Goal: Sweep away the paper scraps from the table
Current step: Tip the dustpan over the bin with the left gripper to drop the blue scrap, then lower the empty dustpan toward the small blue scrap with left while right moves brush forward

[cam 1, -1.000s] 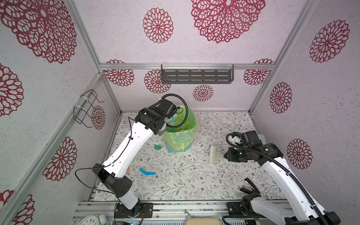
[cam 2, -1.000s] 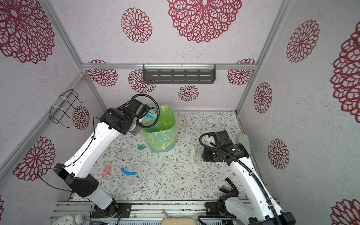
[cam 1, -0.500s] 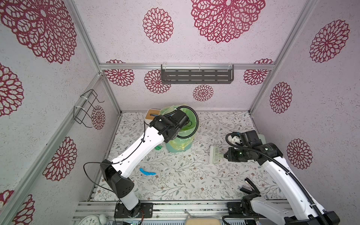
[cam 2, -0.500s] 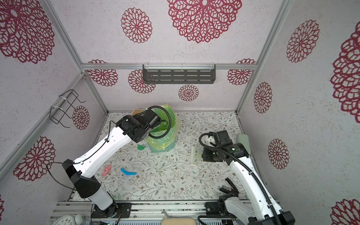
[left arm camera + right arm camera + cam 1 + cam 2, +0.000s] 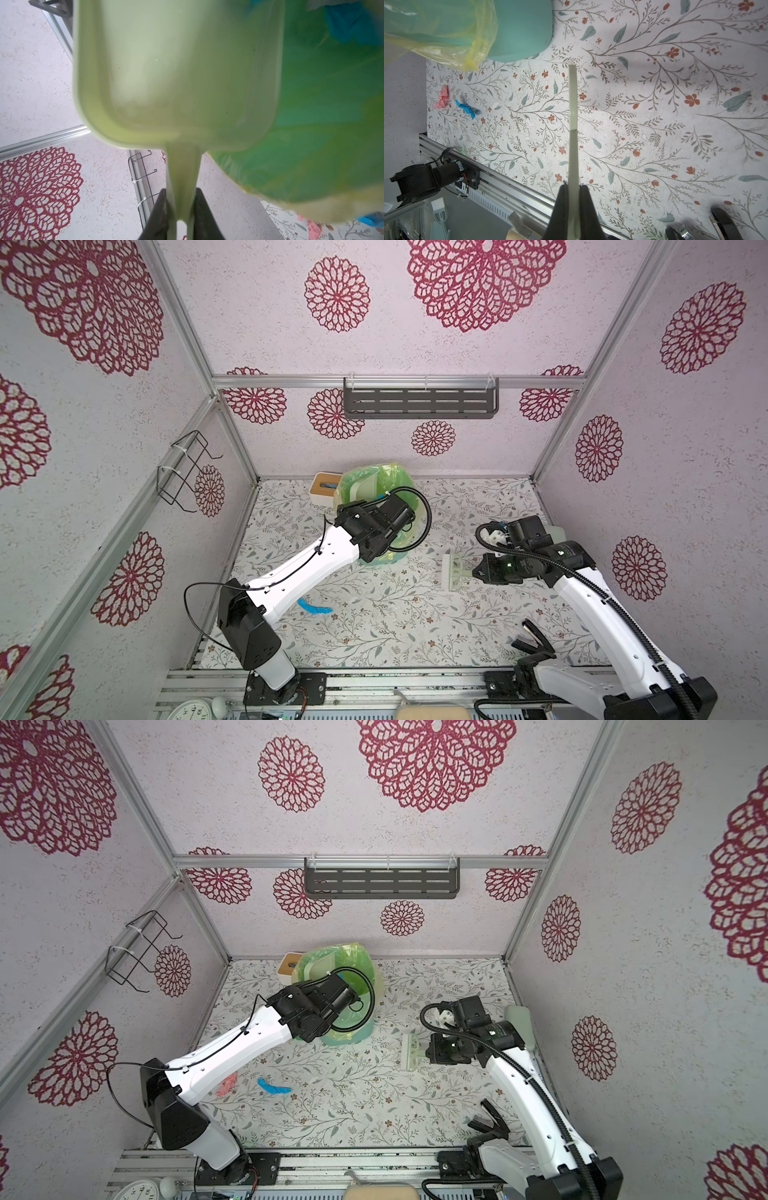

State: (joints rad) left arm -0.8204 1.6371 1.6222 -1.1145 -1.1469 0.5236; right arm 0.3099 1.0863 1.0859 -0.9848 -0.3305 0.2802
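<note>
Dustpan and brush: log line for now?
left gripper: shut on dustpan at bin | right gripper: shut on brush | table: blue scrap, pink scrap

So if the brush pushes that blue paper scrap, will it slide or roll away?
The blue scrap looks thin and crumpled, so it is probably light and would skid easily. Its long, twisted shape suggests tumbling, not rolling far. Soft paper likely squashes rather than breaks.
</note>
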